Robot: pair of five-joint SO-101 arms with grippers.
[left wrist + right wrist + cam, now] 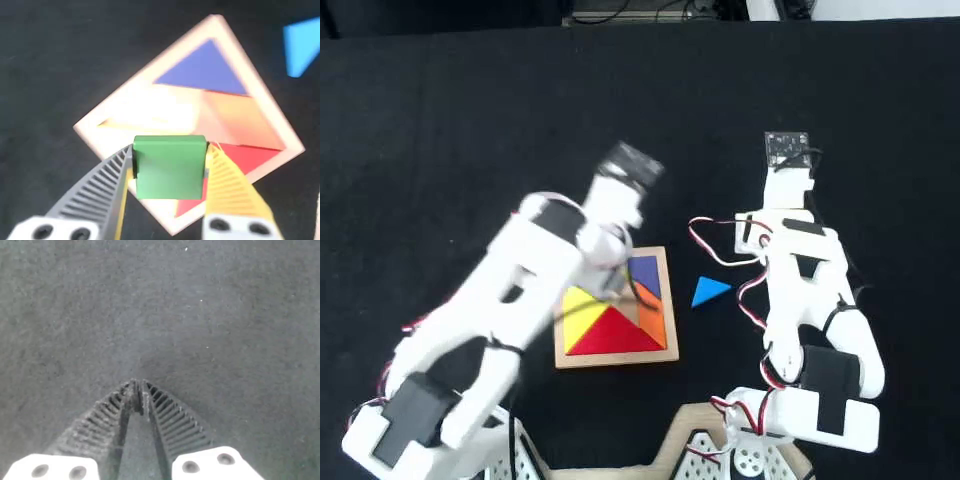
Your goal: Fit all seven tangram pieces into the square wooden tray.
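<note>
I can count six tangram pieces. Four lie inside the square wooden tray: one yellow triangle, one red triangle, one orange piece and one dark blue triangle. The fifth piece, a green square, is clamped between the two fingers of the left pincer, which hangs above the tray, over its far left part. I cannot tell if the square touches the tray. The sixth piece, a light blue triangle, lies flat on the black counter, just beside the tray and between it and the right arm. There is one tray, near the middle of the counter in front of the two arms. In the high view the left arm crosses over the tray and hides part of its far corner. The right pincer is closed with nothing between its fingers, above bare black counter, well apart from the tray.
</note>
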